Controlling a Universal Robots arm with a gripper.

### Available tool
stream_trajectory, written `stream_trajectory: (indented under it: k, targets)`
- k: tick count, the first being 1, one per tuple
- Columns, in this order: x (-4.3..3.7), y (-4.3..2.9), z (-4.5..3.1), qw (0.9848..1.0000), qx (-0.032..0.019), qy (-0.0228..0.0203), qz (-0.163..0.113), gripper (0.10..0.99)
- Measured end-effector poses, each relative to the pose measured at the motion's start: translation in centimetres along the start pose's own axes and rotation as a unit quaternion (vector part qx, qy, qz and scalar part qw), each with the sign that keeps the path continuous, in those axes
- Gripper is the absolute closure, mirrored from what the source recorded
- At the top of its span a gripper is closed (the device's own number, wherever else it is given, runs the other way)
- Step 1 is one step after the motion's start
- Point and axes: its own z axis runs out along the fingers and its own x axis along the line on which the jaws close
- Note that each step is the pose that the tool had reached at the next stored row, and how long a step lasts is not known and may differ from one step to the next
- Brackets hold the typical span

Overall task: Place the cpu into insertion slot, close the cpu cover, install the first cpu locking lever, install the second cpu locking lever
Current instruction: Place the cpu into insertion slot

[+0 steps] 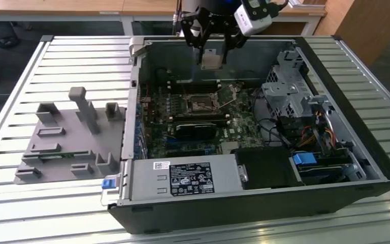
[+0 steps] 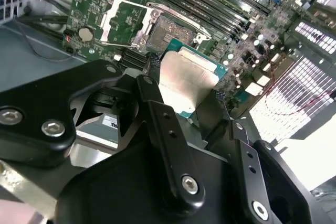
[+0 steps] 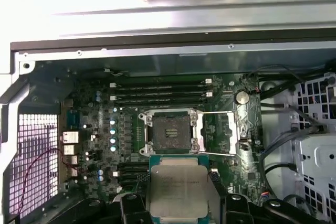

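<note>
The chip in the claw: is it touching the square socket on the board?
Apart. In the exterior view the cpu hangs in the gripper, clear above the insertion slot, with a plain gap between them.

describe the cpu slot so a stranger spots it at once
In the open black computer case, find the green motherboard. Mid-board lies the small square black insertion slot with a silvery rim, the only square recess among long narrow black slots.

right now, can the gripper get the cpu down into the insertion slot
Probably yes. The gripper holds the cpu above the motherboard, the cpu cover is swung aside, and the insertion slot lies open with nothing over it.
</note>
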Motion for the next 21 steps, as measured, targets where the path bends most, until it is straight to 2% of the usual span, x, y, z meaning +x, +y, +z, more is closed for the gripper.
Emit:
stream_trajectory:
  k: [4, 8, 12, 16, 21]
  targets:
    - [0.0, 0.0, 0.04, 0.9995, -0.0005, -0.0029, 0.032, 0.561]
    - [0.0, 0.0, 0.05, 0.9988, -0.0008, -0.0043, 0.048, 0.561]
    - [0.0, -0.01, 0.07, 0.9968, -0.0012, -0.0072, 0.08, 0.561]
    - [0.0, -0.01, 0.11, 0.9934, -0.0017, -0.0103, 0.115, 0.561]
    - [0.0, -0.01, 0.15, 0.9873, -0.0025, -0.0142, 0.158, 0.561]
